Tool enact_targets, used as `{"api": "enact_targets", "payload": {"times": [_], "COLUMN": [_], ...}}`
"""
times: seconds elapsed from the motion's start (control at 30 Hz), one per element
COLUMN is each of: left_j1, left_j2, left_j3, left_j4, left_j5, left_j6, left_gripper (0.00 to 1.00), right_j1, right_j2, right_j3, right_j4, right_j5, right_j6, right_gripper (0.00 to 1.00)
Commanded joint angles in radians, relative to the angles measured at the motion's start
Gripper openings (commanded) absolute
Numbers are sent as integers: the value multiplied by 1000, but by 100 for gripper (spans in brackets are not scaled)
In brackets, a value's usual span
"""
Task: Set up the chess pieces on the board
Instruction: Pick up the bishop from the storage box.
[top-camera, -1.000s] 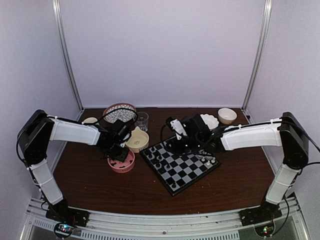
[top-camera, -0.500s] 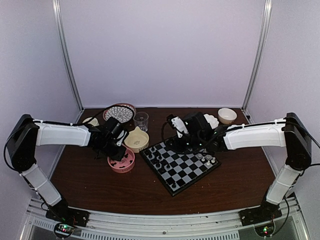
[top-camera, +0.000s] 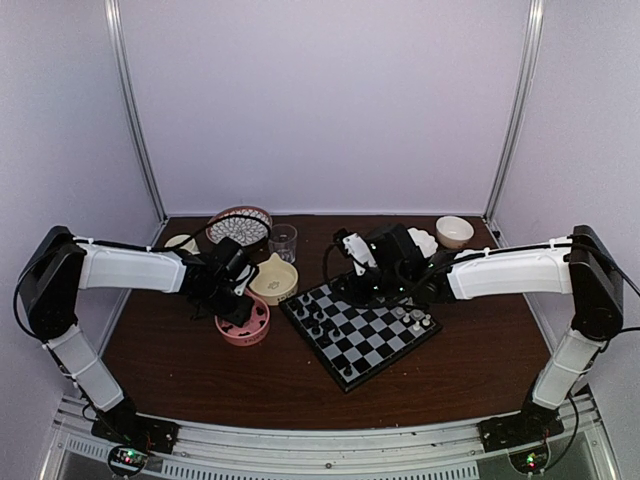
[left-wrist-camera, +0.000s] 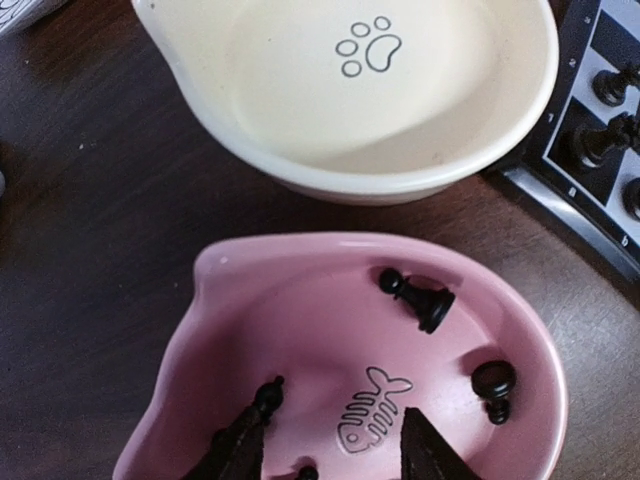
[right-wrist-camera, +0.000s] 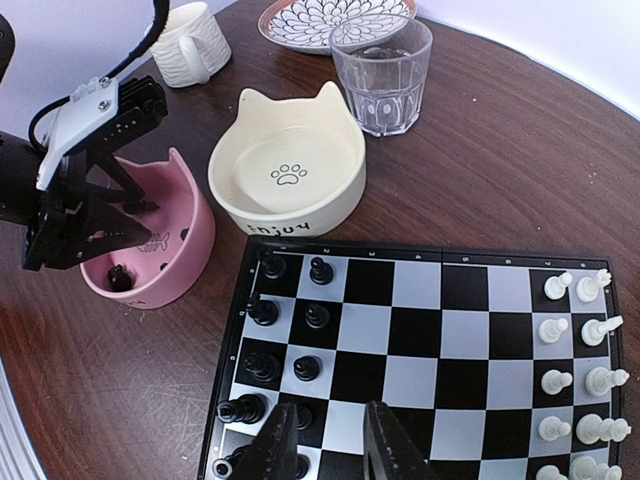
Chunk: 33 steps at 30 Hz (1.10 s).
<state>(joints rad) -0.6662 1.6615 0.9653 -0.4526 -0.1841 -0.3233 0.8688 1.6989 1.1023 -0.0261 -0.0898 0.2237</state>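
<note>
The board (right-wrist-camera: 430, 330) lies tilted on the dark table and also shows in the top view (top-camera: 372, 340). Several black chess pieces (right-wrist-camera: 262, 312) stand in its two left columns; white chessmen (right-wrist-camera: 590, 380) stand on its right. A pink bowl (left-wrist-camera: 300, 330) holds several loose black pieces: one pawn (left-wrist-camera: 420, 297) on its side, another piece (left-wrist-camera: 493, 385) by the right wall. My left gripper (left-wrist-camera: 335, 450) is open inside this bowl, with one piece (left-wrist-camera: 266, 397) at its left fingertip. My right gripper (right-wrist-camera: 330, 445) is open and empty well above the board.
A cream cat-ear bowl (right-wrist-camera: 290, 175) stands between the pink bowl and the board. Behind it are a glass (right-wrist-camera: 382, 75), a patterned plate (right-wrist-camera: 335, 20) and a white mug (right-wrist-camera: 190, 45). Two white bowls (top-camera: 454, 231) sit at the back right.
The left arm's elbow and shoulder swung left and lower while its gripper stayed at the pink bowl. The right arm has barely moved.
</note>
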Motion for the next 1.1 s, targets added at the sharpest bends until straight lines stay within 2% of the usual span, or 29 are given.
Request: {"api": "enact_targets", "payload": {"times": [0.0,0.2,0.43,0.63,1.07], "left_j1": [7,7,6,6,7], "left_j2": [-4,3,-4,32,85], "left_j3": [-2,-9,16,56,89], "left_j4": [93,127,12,-87,-135], "left_j5": [69,86,1,-19,-111], "left_j6": [-5,-26,-39,-35,11], "left_gripper": [50,50,50,49,50], "right_j1": [-4,-4,-4,-4,-3], "right_j2": [-30,-28,-27,-22,-26], "right_j3": [-12,-10,-10,-10,-9], "right_j4": [12,9,8,8,11], "right_j5": [3,2,2,1,-20], "right_j6": [-6,-7,-10,-11,-4], "right_gripper": [26,26,26,26,26]}}
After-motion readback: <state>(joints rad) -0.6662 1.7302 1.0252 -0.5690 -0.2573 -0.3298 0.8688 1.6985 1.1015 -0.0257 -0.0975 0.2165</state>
